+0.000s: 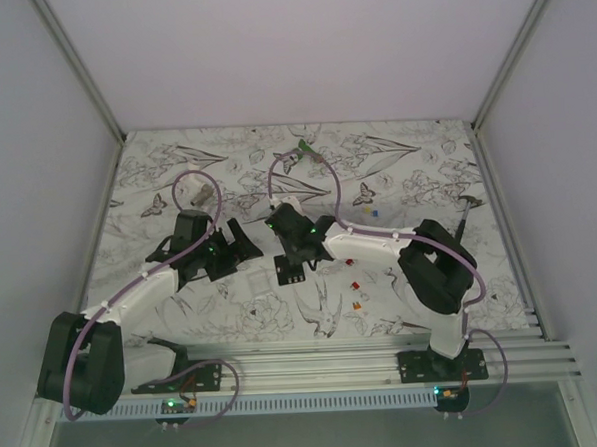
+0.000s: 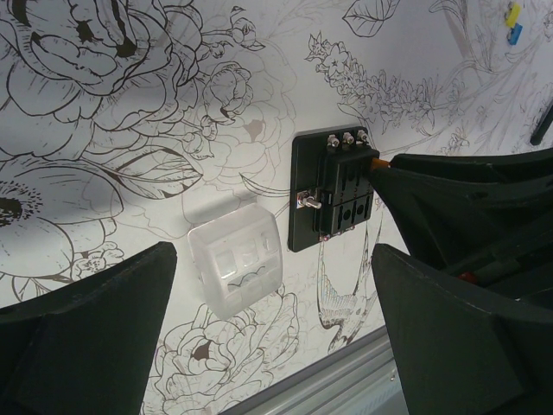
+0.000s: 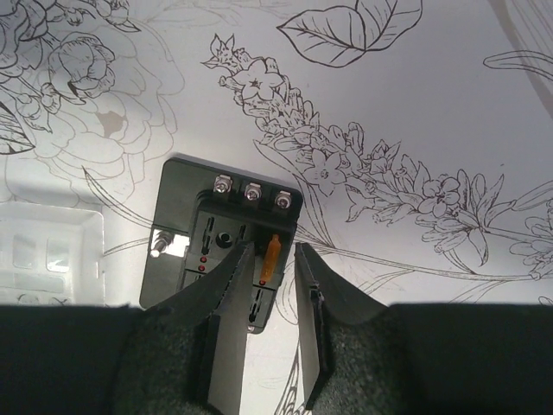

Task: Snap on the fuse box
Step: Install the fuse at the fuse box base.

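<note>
The fuse box (image 3: 186, 246) is a flat black square block lying on the flower-printed table; it also shows in the left wrist view (image 2: 333, 186) and the top view (image 1: 289, 272). An orange fuse (image 3: 270, 258) stands in one of its slots. My right gripper (image 3: 275, 255) hovers just over the box, its jaws a little apart on either side of the orange fuse, with a gap on each side. A clear plastic cover (image 2: 235, 259) lies beside the box. My left gripper (image 2: 272, 346) is wide open and empty above the cover.
Loose coloured fuses (image 1: 355, 285) lie on the table right of the box, with more (image 1: 368, 212) farther back. A green-and-white tool (image 1: 300, 151) lies at the back centre and a grey piece (image 1: 199, 194) at the back left. A metal rail (image 1: 316, 368) runs along the near edge.
</note>
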